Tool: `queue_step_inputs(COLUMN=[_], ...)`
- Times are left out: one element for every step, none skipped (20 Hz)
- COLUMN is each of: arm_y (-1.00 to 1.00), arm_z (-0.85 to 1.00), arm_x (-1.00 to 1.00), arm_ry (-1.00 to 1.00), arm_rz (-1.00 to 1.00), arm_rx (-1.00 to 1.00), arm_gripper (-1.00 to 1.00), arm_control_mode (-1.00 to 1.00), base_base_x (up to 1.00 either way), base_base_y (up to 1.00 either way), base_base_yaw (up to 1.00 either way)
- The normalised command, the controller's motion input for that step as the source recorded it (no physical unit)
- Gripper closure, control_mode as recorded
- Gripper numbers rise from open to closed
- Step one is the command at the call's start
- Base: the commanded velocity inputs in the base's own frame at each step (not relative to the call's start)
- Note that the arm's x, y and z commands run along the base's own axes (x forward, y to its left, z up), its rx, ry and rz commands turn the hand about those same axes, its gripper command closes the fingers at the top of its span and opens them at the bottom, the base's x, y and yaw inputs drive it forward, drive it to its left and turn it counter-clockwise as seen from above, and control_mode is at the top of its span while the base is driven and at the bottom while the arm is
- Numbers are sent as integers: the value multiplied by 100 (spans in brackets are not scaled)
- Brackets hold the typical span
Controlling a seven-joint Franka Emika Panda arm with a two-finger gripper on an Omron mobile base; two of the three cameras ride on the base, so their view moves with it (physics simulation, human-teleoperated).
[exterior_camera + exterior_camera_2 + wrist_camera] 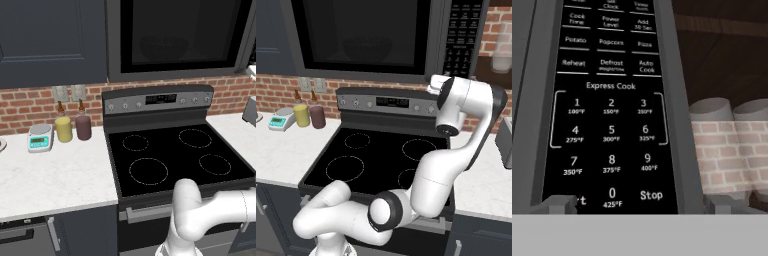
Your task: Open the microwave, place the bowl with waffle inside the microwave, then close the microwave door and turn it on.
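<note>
In the hand view, the two grey fingertips of the gripper rise at the bottom edge, far apart from each other, so the hand is spread and holds nothing. Just beyond them stands the black keypad of the microwave, very near: the number keys in the middle of the frame, the Stop key at lower centre, and a key partly hidden behind the left fingertip that seems to be Start.

In the right base view, the white arm reaches to the centre right of the frame, to the lower edge of this keypad. The microwave door at the upper centre looks closed. Behind its glass a faint round shape, probably the bowl, sits inside; the waffle I cannot make out.

So I judge the last step is in hand: turning it on. The next move calls for a short push forward, with one fingertip on the half-hidden key at lower left, and not on Stop beside it.

Below, the stove is bare.
</note>
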Motion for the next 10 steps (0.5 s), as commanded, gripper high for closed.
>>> queue_step_inputs(arm_y=[0, 0, 0, 0, 0, 0, 0, 0, -4, -16], arm_z=[0, 0, 0, 0, 0, 0, 0, 0, 0, 5], arm_x=[21, 24, 29, 29, 27, 21, 14, 12, 4, 0], arm_ry=[16, 16, 17, 17, 16, 15, 13, 13, 12, 12], arm_rz=[14, 12, 10, 9, 9, 9, 9, 7, 5, 1], arm_rx=[0, 0, 0, 0, 0, 0, 1, 0, 0, 0], arm_gripper=[-100, -100, -100, -100, -100, -100, -100, -100, -100, -100], arm_control_mode=[-100, -100, -100, -100, -100, -100, -100, -100, -100, -100], base_base_x=[0, 0, 0, 0, 0, 0, 0, 0, 0, 0], base_base_y=[0, 0, 0, 0, 0, 0, 0, 0, 0, 0], base_base_yaw=[0, 0, 0, 0, 0, 0, 0, 0, 0, 0])
